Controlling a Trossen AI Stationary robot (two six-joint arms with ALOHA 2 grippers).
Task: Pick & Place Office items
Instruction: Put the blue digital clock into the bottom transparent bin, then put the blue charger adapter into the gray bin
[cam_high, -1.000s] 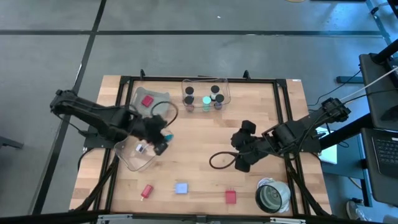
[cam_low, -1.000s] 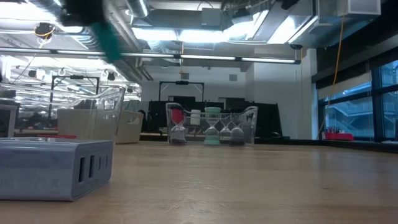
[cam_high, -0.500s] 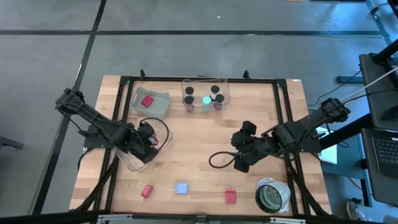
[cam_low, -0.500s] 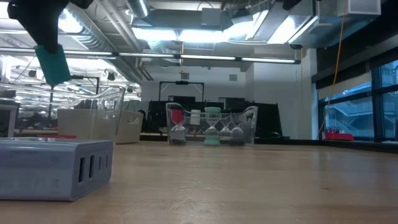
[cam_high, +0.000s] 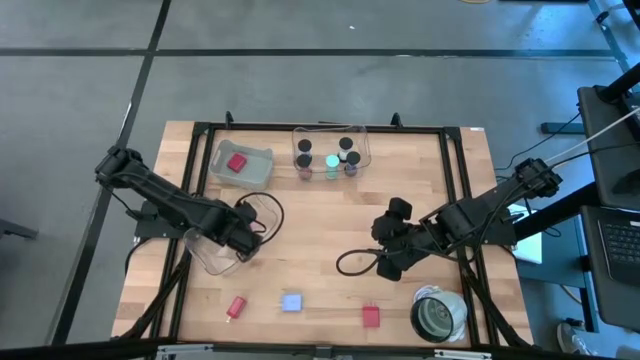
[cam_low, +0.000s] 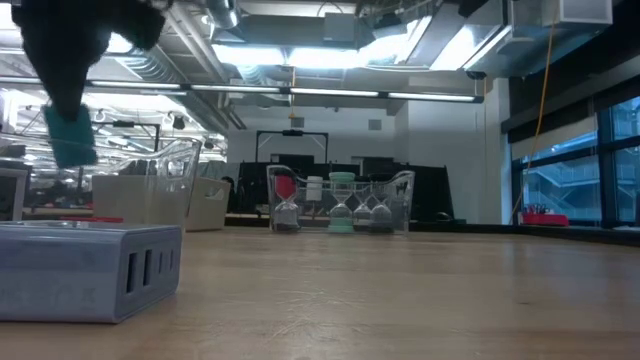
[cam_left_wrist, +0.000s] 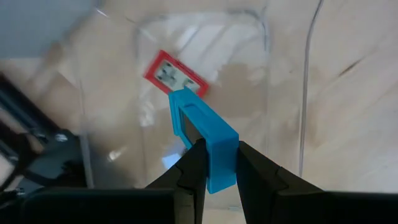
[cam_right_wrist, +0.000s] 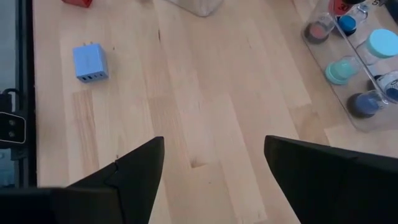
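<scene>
My left gripper (cam_high: 243, 240) is shut on a blue eraser-like block (cam_left_wrist: 205, 146) above the near-left clear bin (cam_high: 210, 258). The low view shows the block (cam_low: 70, 135) as a teal piece hanging high at the left. Under it, a red piece with a white label (cam_left_wrist: 176, 73) lies on a clear bin's floor. My right gripper (cam_high: 385, 262) hovers open over the table's middle right with nothing between its fingers. A red piece (cam_high: 236, 307), a grey-blue block (cam_high: 291, 302) and a red block (cam_high: 371, 317) lie flat near the front edge. My left gripper pinches the blue block between its two fingers (cam_left_wrist: 194, 167), on the block's two broad sides at its near end (cam_left_wrist: 216, 163). The fingers point steeply down from above. The block sticks out beyond the fingertips, lifted clear over the bin.
A second clear bin (cam_high: 242, 163) with a red piece stands at the far left. A third bin (cam_high: 332, 150) at the far middle holds several small cylinders. A grey-white roll (cam_high: 438, 315) sits at the near right, and a black cable loop (cam_high: 350, 262) lies beside my right gripper.
My left gripper has sunk and gone a little toward the table's left edge, tipping from a slant to point almost straight down. It has stayed shut on the blue block. The block has come down with it over the near-left bin.
</scene>
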